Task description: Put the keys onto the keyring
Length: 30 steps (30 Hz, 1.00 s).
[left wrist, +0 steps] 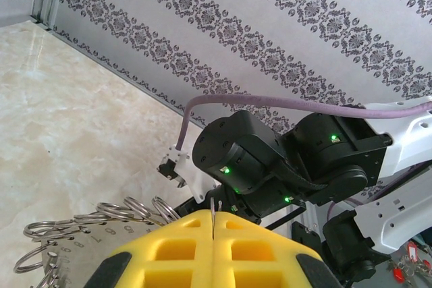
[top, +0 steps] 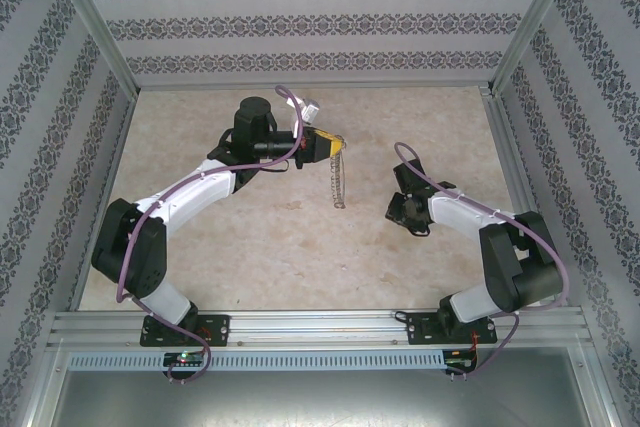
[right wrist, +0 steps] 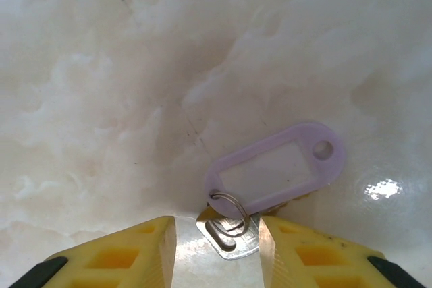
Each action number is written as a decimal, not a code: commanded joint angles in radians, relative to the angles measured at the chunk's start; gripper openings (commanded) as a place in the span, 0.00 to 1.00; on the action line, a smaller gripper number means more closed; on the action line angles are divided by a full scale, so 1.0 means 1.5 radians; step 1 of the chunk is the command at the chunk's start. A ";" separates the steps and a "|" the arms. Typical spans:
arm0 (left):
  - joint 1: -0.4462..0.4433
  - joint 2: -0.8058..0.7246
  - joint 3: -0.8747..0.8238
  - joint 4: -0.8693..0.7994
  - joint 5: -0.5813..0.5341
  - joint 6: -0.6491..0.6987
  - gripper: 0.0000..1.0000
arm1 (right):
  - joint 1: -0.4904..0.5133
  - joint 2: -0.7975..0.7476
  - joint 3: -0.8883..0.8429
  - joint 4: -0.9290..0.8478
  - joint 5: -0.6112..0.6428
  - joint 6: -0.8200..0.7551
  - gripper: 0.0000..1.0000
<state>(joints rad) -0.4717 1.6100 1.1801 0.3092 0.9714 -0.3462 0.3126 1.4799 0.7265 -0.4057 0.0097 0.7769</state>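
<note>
My left pincer (left wrist: 212,234) clamped on the keyring (left wrist: 81,226), my right pincer (right wrist: 217,227) parted, lilac-tagged key (right wrist: 233,242) between its tips, on the desk (right wrist: 101,99).

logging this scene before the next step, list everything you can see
keyring: one, grey metal, hanging from the left gripper
wire loops: many, silvery, along the keyring's rim
key: one, silvery, on the table between the fingers of the right gripper
tag: one, lilac, on the table, linked to the key
table: one, pale marble
walls: grey, patterned, around the table
left gripper: yellow fingers, shut on the keyring
right gripper: yellow fingers, open around the key
</note>
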 commanded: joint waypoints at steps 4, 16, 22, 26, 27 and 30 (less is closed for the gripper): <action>-0.008 0.000 0.010 0.060 0.017 -0.010 0.00 | 0.028 -0.035 0.010 0.059 -0.024 -0.047 0.35; -0.007 0.004 0.006 0.070 0.017 -0.019 0.00 | 0.031 -0.033 0.028 -0.009 0.027 -0.058 0.35; -0.007 0.006 0.009 0.068 0.018 -0.019 0.00 | 0.044 -0.007 0.050 -0.027 0.021 -0.116 0.38; -0.007 0.004 0.008 0.071 0.018 -0.021 0.00 | 0.067 0.014 0.075 -0.069 0.051 -0.153 0.38; -0.007 0.004 0.009 0.071 0.018 -0.021 0.00 | 0.072 0.017 0.079 -0.075 0.060 -0.161 0.38; -0.008 0.003 0.010 0.067 0.018 -0.021 0.00 | 0.080 0.024 0.086 -0.097 0.077 -0.175 0.36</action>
<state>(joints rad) -0.4717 1.6115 1.1801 0.3447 0.9714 -0.3679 0.4194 1.5017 0.8276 -0.4759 0.0616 0.5716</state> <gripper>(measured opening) 0.053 0.368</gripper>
